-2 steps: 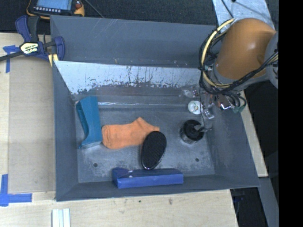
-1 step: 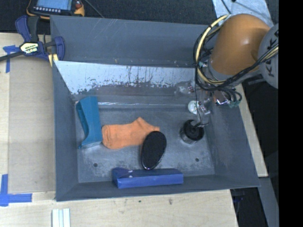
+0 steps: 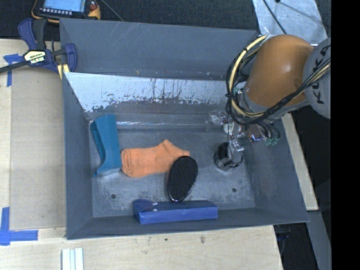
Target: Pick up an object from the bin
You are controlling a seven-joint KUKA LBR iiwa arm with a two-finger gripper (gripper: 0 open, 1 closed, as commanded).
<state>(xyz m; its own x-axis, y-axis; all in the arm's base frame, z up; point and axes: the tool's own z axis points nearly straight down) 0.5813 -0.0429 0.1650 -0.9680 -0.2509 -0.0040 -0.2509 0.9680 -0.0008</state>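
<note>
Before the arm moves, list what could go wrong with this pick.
The gripper hangs over bare grey metal bin floor, right of the black oval brush; a grasp here would likely catch nothing. Sweeping left could shove the brush into the soft orange sock beside it, spoiling the pick.

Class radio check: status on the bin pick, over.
Gripper low near bin floor, view's right. Nearest: black oval object, apart, toward view's left. Nothing between them.

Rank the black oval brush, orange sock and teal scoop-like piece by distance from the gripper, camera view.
From the gripper, low at the bin's right:
1. Black oval brush, just left of it, mid-floor.
2. Orange sock, further left, centre.
3. Teal scoop-like piece, by the left wall.
</note>
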